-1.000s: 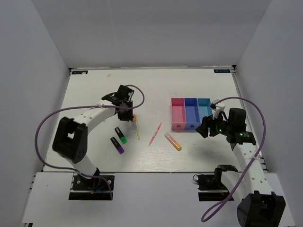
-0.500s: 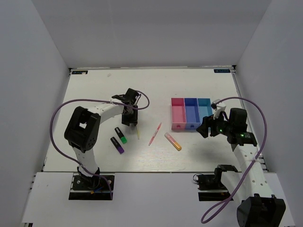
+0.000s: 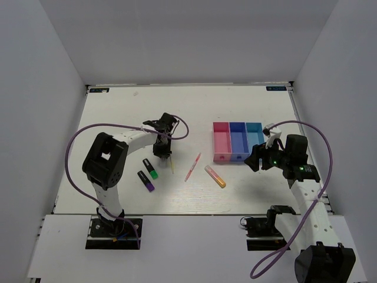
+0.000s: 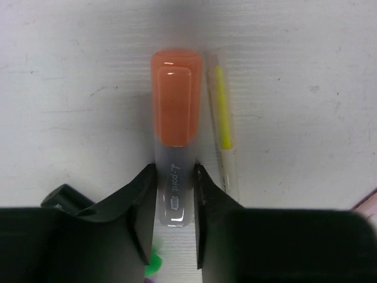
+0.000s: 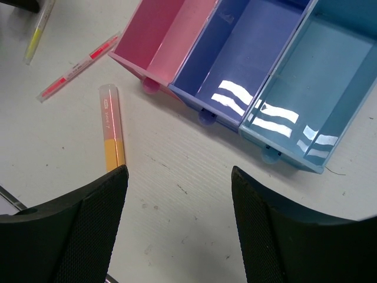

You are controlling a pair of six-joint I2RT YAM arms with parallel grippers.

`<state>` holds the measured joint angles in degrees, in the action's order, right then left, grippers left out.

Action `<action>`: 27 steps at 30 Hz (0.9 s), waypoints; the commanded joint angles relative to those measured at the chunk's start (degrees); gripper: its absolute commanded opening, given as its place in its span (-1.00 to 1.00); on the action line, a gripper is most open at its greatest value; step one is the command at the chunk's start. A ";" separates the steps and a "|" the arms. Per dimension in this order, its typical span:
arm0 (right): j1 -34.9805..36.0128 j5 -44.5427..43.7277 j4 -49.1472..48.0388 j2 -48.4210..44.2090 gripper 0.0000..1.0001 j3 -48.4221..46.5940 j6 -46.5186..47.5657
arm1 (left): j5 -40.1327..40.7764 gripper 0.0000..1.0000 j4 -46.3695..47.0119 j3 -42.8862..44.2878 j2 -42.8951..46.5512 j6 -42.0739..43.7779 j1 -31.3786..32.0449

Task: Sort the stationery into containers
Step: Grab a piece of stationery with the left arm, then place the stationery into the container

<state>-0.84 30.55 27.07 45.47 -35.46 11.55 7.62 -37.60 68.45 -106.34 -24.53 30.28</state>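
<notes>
My left gripper is down at the table, its jaws shut on the white barrel of the orange-capped marker, which lies on the table between the fingers. The thin yellow stick lies right beside it and also shows in the top view. The green-capped marker and purple-capped marker lie just nearer. The pink pen and yellow-orange highlighter lie mid-table. The three-bin tray is empty. My right gripper is open and empty, above the table near the tray's front.
In the right wrist view the pink bin, dark blue bin and light blue bin are open-topped, with the highlighter and pink pen to their left. White walls enclose the table.
My left gripper has moved nearer and down over the orange-capped marker, which is now covered in the top view. The right arm has not moved.
</notes>
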 commanded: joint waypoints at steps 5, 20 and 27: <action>-0.12 0.30 0.18 -0.74 0.46 -2.33 -0.21 | 2.93 -0.66 -0.79 -3.23 -0.62 1.15 0.74; 0.23 2.68 1.41 1.02 -0.78 -2.68 1.81 | -11.30 -0.88 -2.04 21.54 4.23 -1.82 9.34; -0.04 1.80 1.32 1.02 -0.57 -2.68 1.81 | -15.35 -0.88 2.00 35.68 -9.05 -10.44 13.92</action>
<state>-0.78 31.92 28.62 46.50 -36.01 12.67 -4.40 -36.60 100.18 -111.20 -30.37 43.22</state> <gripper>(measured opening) 0.211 0.369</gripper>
